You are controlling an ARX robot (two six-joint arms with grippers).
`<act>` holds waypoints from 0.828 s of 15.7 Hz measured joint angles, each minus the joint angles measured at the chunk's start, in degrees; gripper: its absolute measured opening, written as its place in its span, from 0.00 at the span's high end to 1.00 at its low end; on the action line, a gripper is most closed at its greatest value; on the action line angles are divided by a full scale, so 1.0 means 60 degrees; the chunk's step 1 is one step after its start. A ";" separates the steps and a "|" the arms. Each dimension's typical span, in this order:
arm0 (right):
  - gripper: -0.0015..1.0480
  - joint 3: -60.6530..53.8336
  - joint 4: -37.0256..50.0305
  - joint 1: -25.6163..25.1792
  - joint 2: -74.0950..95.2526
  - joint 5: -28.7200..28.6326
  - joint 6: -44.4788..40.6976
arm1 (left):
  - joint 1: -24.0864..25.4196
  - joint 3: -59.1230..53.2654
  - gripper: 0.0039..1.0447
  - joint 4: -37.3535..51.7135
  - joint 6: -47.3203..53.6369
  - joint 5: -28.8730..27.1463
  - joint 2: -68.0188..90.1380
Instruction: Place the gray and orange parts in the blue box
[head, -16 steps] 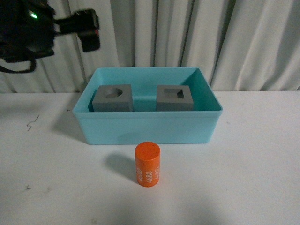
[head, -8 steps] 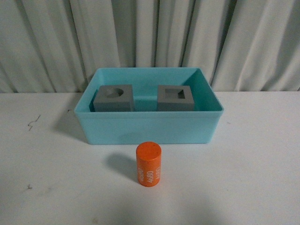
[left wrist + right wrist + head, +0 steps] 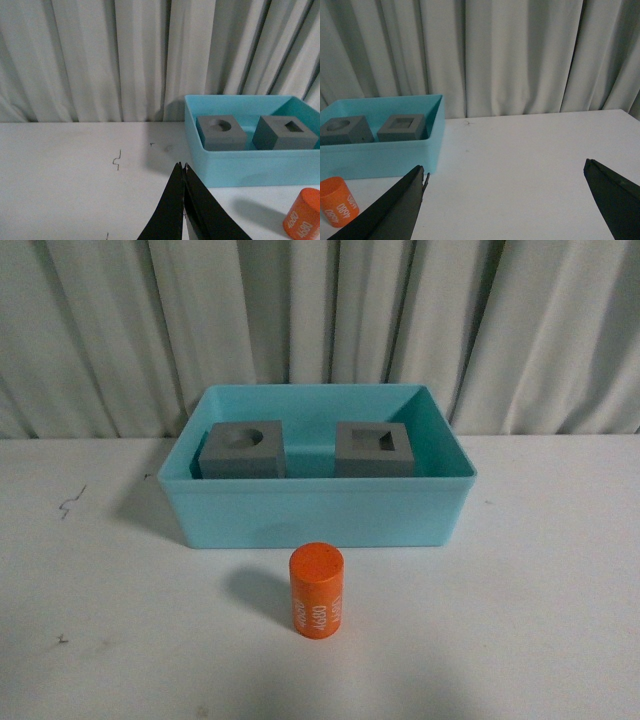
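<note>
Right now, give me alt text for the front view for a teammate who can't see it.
An orange cylinder with white digits stands upright on the white table, just in front of a light-blue box. Inside the box sit two gray cubes, apart: the round-recess cube on the left, the square-recess cube on the right.

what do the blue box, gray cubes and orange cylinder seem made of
The blue box: probably molded plastic, going by its smooth plain walls with a soft sheen. The gray cube with the round recess and the gray cube with the square recess: matte, even gray, no glare; possibly plastic or painted. The orange cylinder: matte orange with white printed digits; perhaps plastic or painted wood.
</note>
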 joint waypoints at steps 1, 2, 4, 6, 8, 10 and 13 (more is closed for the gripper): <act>0.06 0.0000 0.0004 0.0000 0.0000 0.0000 0.0000 | 0.0000 0.0000 0.99 -0.0248 0.0015 -0.0004 -0.0350; 0.06 0.0000 0.0004 0.0000 0.0000 0.0000 0.0000 | 0.0000 -0.0004 0.99 -0.0561 0.0018 -0.0004 -0.0696; 0.06 0.0000 0.0004 0.0000 0.0000 0.0000 0.0000 | 0.0000 -0.0004 0.99 -0.1202 0.0018 -0.0004 -0.1260; 0.06 0.0000 0.0004 0.0000 0.0000 0.0000 0.0000 | 0.0000 -0.0004 0.99 -0.1577 0.0018 -0.0004 -0.1719; 0.06 0.0000 0.0004 0.0000 0.0000 0.0000 0.0000 | 0.0000 -0.0004 0.99 -0.2080 0.0018 0.0000 -0.2175; 0.06 0.0000 0.0004 0.0000 0.0000 0.0000 0.0000 | 0.0000 -0.0004 0.99 -0.2470 0.0018 0.0000 -0.2626; 0.06 0.0000 0.0004 0.0000 0.0000 0.0000 0.0000 | 0.0000 -0.0004 0.99 -0.3078 0.0018 -0.0004 -0.3220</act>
